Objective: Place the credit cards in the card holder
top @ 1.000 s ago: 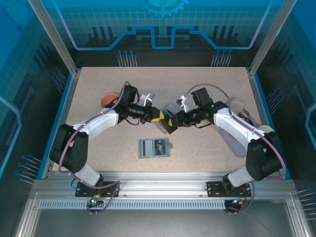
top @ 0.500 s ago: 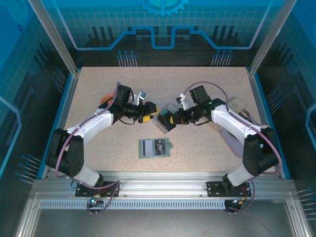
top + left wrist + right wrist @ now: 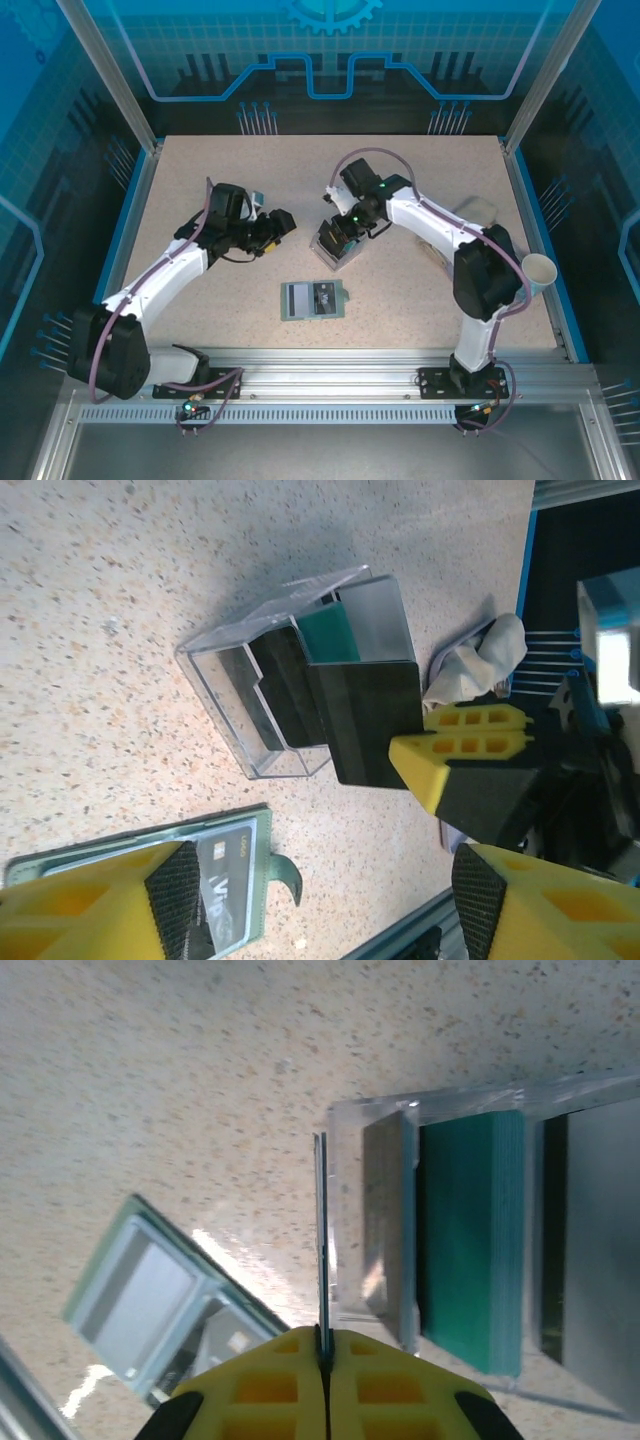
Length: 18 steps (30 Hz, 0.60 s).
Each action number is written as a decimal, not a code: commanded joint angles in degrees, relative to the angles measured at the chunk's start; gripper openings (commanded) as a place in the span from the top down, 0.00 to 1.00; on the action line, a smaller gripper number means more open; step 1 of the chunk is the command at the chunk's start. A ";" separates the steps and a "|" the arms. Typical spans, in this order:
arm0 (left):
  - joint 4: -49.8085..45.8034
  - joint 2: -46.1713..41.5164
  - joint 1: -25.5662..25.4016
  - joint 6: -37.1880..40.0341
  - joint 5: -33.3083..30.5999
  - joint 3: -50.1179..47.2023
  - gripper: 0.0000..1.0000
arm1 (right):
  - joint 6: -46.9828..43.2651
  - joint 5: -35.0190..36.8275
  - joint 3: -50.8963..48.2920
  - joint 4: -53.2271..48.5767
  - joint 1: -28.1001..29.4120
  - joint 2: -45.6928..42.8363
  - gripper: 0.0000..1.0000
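We list a card holder (image 3: 313,299), sage-green, lying open and flat on the table (image 3: 300,170) toward the near edge, between the arm bases. The card in its slot bears pale letters beginning "VI". The rest is cut off by a yellow finger of the left gripper (image 3: 325,880), and the small print above is too fine to read. A clear box (image 3: 225,695) stands just far of the holder and apart from it, with teal cards (image 3: 470,1250) and darker ones upright inside. The right gripper (image 3: 323,1335) pinches a dark card (image 3: 365,720), fingers pressed flat on one edge. The wrist view shows the card edge-on, its face hidden. We cannot tell whether it touches the box. The left gripper's fingers are spread wide, left of the box. Bare speckled top lies open far and left. A paper cup (image 3: 540,268) sits at the right rim.
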 commanded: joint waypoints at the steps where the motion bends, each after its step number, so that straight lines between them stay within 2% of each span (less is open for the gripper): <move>1: -2.10 -2.18 1.00 -1.04 -1.92 -1.52 0.28 | -4.81 5.98 3.43 -5.34 1.10 3.73 0.95; 8: -1.59 -2.28 1.46 -1.48 -1.47 -2.00 0.28 | -6.76 8.92 7.07 -6.51 2.52 8.66 0.93; 11: -1.18 -1.85 1.44 -1.74 -1.07 -1.99 0.28 | -6.35 8.83 8.05 -7.23 3.34 9.71 0.83; 13: -1.10 -1.75 1.46 -1.77 -0.79 -1.84 0.28 | -5.58 8.35 7.47 -6.68 3.46 8.62 0.73; 18: -1.27 -1.80 1.54 -1.66 -0.59 -1.90 0.28 | -3.34 9.63 4.87 -4.03 2.38 3.59 0.64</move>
